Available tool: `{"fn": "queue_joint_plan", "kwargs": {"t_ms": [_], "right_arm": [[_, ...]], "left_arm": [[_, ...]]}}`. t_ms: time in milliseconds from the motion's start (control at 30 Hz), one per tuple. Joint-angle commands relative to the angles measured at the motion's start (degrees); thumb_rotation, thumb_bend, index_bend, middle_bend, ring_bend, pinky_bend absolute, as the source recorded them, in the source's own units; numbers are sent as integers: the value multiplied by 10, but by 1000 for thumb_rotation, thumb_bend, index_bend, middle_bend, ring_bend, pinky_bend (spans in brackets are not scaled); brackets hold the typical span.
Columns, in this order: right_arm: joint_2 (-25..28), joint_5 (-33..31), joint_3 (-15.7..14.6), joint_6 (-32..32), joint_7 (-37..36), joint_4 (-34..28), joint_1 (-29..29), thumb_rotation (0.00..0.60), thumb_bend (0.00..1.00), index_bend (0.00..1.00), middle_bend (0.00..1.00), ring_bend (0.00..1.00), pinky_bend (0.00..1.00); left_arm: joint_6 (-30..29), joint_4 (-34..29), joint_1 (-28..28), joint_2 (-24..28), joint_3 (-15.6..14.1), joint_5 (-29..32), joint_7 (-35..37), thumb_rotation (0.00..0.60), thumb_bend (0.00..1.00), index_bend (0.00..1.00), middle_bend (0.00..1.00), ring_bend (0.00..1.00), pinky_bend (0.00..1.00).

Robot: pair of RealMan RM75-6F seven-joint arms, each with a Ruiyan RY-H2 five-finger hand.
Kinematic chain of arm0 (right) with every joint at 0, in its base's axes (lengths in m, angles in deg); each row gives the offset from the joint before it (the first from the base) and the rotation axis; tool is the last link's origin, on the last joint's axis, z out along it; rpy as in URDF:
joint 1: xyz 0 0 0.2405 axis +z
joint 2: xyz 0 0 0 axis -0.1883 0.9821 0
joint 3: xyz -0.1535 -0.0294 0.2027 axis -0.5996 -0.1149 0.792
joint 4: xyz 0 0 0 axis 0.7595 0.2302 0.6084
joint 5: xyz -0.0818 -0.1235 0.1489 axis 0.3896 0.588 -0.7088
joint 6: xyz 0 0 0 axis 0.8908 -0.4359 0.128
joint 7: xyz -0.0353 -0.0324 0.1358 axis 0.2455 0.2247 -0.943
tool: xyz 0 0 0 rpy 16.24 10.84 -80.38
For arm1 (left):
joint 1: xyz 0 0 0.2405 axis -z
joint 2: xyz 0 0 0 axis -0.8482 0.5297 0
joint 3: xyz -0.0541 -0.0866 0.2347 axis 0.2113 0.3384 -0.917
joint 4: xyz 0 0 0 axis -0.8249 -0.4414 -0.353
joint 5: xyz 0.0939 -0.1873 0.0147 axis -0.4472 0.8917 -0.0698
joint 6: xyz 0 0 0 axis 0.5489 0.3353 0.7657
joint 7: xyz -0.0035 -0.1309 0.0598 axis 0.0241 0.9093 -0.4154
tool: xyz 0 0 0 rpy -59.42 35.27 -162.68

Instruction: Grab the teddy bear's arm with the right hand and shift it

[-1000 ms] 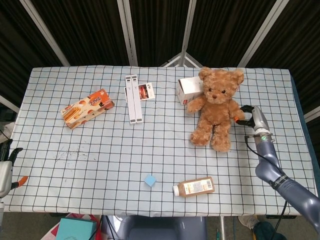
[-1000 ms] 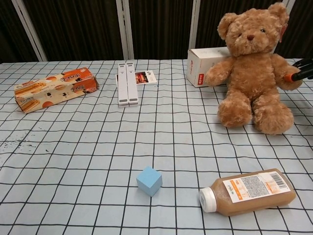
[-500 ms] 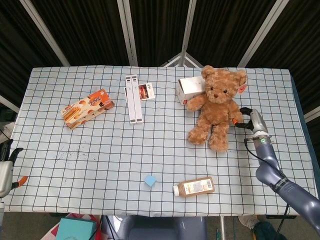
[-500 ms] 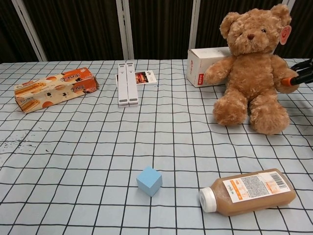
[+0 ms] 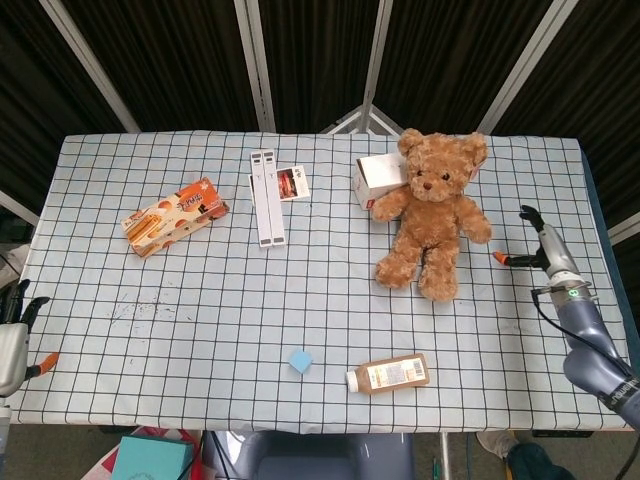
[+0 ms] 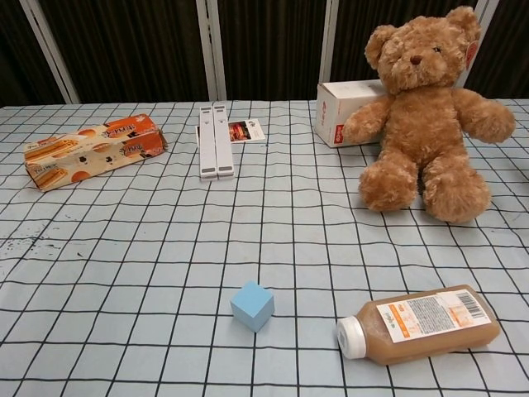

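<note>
Your right hand (image 5: 534,245) hovers near the table's (image 5: 200,330) right edge, fingers spread, holding nothing. The teddy bear (image 5: 432,212) sits apart to its left, leaning on a white box (image 5: 376,180).

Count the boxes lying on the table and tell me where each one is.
2. The orange snack box lies at the left, and the white carton sits behind the teddy bear, partly hidden by it.

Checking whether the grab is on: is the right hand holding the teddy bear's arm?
No, the right hand sits apart from the teddy bear, with bare tablecloth between its fingers and the bear's arm.
</note>
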Motion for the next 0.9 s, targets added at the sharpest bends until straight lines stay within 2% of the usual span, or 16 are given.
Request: {"fn": "queue_joint_plan", "kwargs": {"t_ms": [33, 133, 267, 367, 467, 567, 667, 900], "right_arm": [[38, 38, -18, 41, 8, -33, -40, 600, 232, 0, 107, 7, 0], [73, 93, -37, 108, 19, -93, -85, 600, 232, 0, 107, 7, 0], [98, 190, -71, 286, 54, -193, -171, 600, 231, 0, 107, 13, 0], [95, 265, -118, 406, 109, -247, -233, 600, 231, 0, 107, 18, 0], [95, 316, -170, 461, 169, -273, -274, 600, 230, 0, 107, 19, 0], [94, 354, -208, 499, 227, -273, -302, 600, 231, 0, 107, 19, 0], [88, 397, -224, 536, 250, -255, -314, 600, 232, 0, 107, 19, 0], [51, 456, -215, 631, 289, -176, -330, 600, 231, 0, 107, 19, 0]], "left_arm": [[2, 0, 1, 1, 0, -1, 1, 600, 244, 199, 0, 0, 30], [5, -1, 2, 2, 0, -2, 4, 600, 244, 199, 0, 0, 30], [5, -3, 3, 6, -2, -8, 11, 600, 244, 199, 0, 0, 30], [6, -6, 2, 10, -6, -16, 19, 600, 244, 199, 0, 0, 30], [9, -6, 1, 15, -10, -22, 26, 600, 244, 199, 0, 0, 30], [12, -7, 0, 21, -14, -27, 36, 600, 244, 199, 0, 0, 30], [11, -8, -2, 27, -17, -35, 49, 600, 244, 199, 0, 0, 30], [5, -6, -6, 36, -17, -41, 67, 600, 244, 199, 0, 0, 30]]}}
